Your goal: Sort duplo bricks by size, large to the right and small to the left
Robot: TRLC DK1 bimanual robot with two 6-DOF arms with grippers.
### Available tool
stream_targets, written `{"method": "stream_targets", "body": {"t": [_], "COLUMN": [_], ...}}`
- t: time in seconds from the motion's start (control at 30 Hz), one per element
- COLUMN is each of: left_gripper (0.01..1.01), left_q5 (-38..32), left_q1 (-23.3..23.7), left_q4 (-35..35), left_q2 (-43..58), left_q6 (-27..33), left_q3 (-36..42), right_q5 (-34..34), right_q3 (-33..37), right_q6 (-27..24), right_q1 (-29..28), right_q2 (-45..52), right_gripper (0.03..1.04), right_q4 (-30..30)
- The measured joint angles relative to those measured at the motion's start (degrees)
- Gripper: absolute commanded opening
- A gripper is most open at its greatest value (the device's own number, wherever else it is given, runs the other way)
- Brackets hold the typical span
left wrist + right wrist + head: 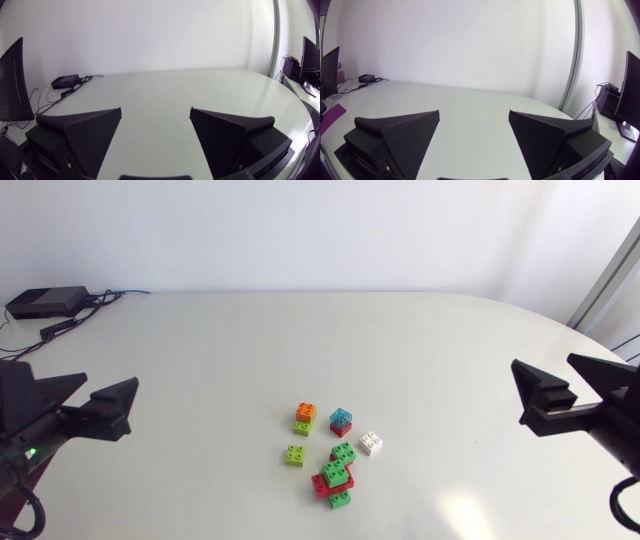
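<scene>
Several duplo bricks lie in a loose cluster on the white table (200,350), a little in front of its middle. An orange brick (306,411) sits on a lime one, and a light blue brick (341,417) sits on a red one. A white brick (371,443) and a lime brick (295,455) lie singly. Green bricks (336,473) are piled with a red brick (320,486) at the front. My left gripper (110,383) (156,110) stands open and empty at the left edge, far from the bricks. My right gripper (542,362) (474,114) is open and empty at the right edge. Neither wrist view shows a brick.
A black box (45,302) (65,80) with cables sits at the table's far left corner. The table's rounded far right edge (560,320) curves behind my right gripper.
</scene>
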Motion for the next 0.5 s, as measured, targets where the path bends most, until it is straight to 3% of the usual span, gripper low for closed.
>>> {"method": "stream_targets", "body": {"t": [0.33,0.5], "left_gripper": [0.956,0.956], "left_q5": [2.14,1.22], "left_q1": [-6.69,-8.87], "left_q4": [-10.47,-18.47], "left_q2": [28.94,44.33], "left_q6": [-1.22,0.15], "left_q3": [19.17,31.78], "right_q5": [-0.33,-0.83], "right_q3": [4.44,5.66], "right_q6": [2.08,3.48], "right_q1": [1.38,1.38], "right_q2": [15.65,18.34], "right_gripper": [1.00,1.00], "right_q4": [-3.56,-4.90]}}
